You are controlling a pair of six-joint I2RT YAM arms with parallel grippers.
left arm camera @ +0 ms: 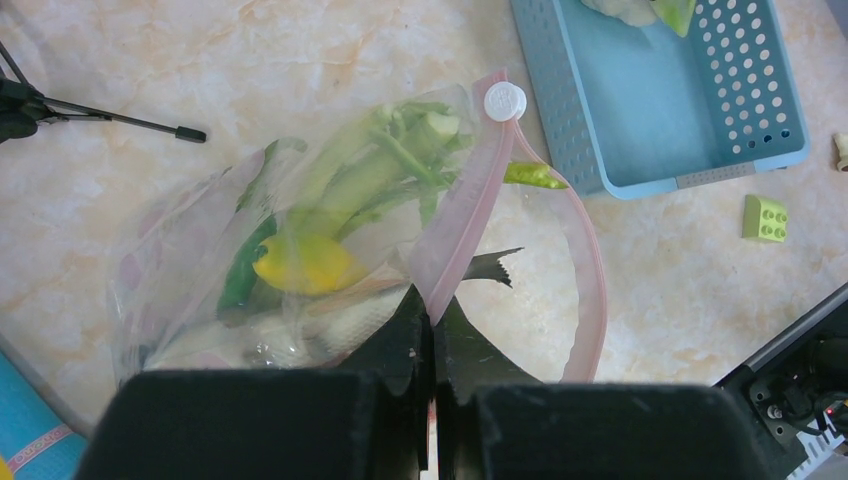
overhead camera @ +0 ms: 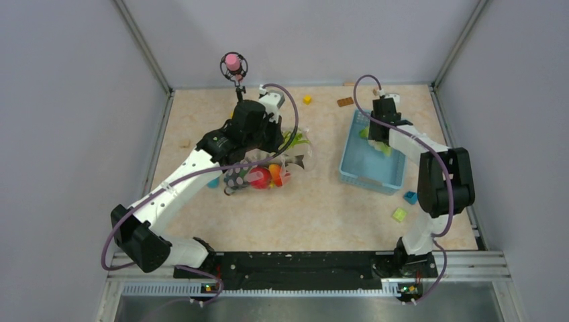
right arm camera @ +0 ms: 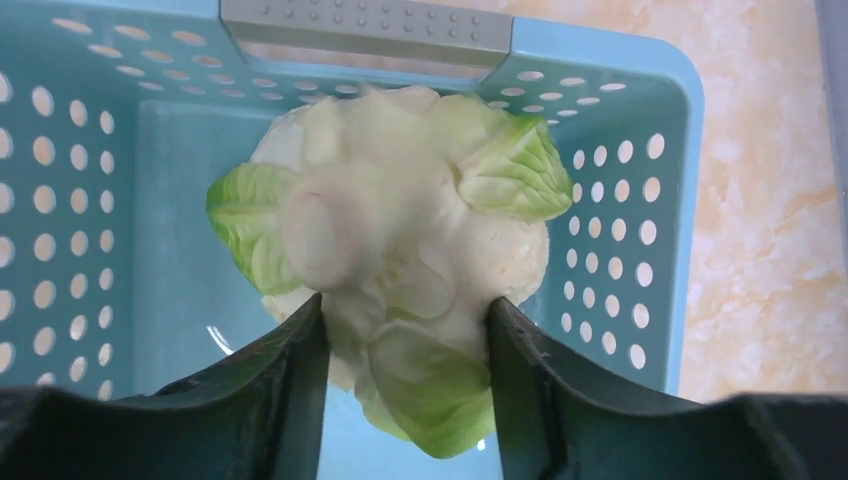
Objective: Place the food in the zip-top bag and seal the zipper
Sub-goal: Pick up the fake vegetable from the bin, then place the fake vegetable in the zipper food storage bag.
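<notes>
The clear zip-top bag (overhead camera: 265,176) lies at the table's middle left, with a red fruit (overhead camera: 259,178) in it. The left wrist view shows its contents: a yellow fruit (left arm camera: 305,262), a green pod (left arm camera: 240,275) and leafy stalks (left arm camera: 390,170). My left gripper (left arm camera: 433,300) is shut on the pink zipper (left arm camera: 470,215). The bag's other lip (left arm camera: 590,270) bows away, so the mouth gapes. A white slider (left arm camera: 504,101) sits at the far end. My right gripper (right arm camera: 405,330) is closing on the white-green cauliflower (right arm camera: 400,210) inside the light-blue basket (right arm camera: 90,200).
The basket (overhead camera: 362,171) stands at the right, with my right gripper (overhead camera: 379,134) over its far end. Small blocks lie around: yellow (overhead camera: 306,99), brown (overhead camera: 345,101), blue (overhead camera: 409,197), green (overhead camera: 399,215). A pink-topped tripod stand (overhead camera: 233,65) is at the back.
</notes>
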